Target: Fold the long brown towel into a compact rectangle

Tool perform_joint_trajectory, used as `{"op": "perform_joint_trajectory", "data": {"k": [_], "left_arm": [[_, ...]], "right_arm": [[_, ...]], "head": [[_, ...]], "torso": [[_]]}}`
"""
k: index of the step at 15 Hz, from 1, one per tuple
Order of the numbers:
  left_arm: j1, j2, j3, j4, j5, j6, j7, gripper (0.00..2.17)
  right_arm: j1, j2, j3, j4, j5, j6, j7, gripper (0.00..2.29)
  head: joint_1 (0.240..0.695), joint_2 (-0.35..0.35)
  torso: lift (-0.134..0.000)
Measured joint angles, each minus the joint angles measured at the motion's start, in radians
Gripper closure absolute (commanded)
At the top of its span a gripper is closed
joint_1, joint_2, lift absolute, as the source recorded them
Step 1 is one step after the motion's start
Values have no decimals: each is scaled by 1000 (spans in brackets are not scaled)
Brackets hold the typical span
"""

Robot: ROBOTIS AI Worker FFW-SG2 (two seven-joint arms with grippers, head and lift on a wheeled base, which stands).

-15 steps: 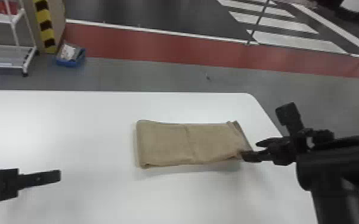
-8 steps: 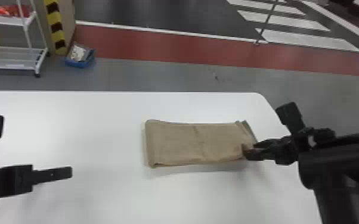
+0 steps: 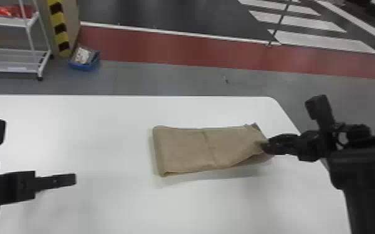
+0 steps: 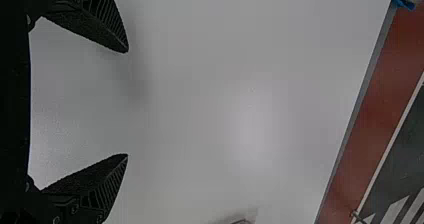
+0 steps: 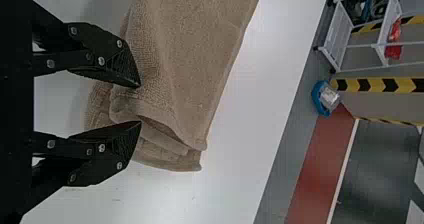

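Holding centre place: one brown terry towel (image 3: 183,149), already folded into a layered oblong, lying on the smooth white tabletop (image 3: 102,124) toward its right side.

Item, right black two-fingered claw (image 5: 139,104): closing on a pinch of cloth at the towel's right end, a narrow gap remaining between its tips, with thick folded layers filling it. Cloth is creasing and rising toward the grip.

Item, left black two-fingered claw (image 4: 127,103): standing wide open over bare surface, holding nothing, waiting well apart from the towel.

Step in hand, as judged: the towel's right end is seemingly being tugged straight. The next move is probably calling for the right claw to be opening and letting go of that end. A shallow pinch could be leaving lower layers behind.

Views compared: the head view is giving the whole outline, with a faint crease running across the middle and the left end lying flat. The right wrist view is giving the gripped end close up, its stacked layers parting into loose, rounded folds beside the tips.
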Motion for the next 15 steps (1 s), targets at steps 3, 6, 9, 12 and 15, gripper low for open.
{"op": "perform_joint_trajectory", "data": {"k": [3,6,9,12,15], "left_arm": [[1,0,0,2,0,0,-6,154],[5,0,0,3,0,0,-10,154],[5,0,-2,6,0,0,-11,154],[4,0,-9,9,0,0,-10,154],[6,0,-10,9,0,0,-12,154]], "right_arm": [[-7,-21,-1,-11,36,-150,105,734],[1,-29,11,3,132,-249,115,238],[-24,-28,-23,46,75,-93,88,235],[-65,-23,-38,109,35,76,-5,238],[-133,-18,-42,159,5,187,-38,238]], "head": [[695,-232],[695,-244],[695,-270],[695,-298],[695,-306]], "torso": [[-124],[-124],[-124],[-124],[-124]]}}
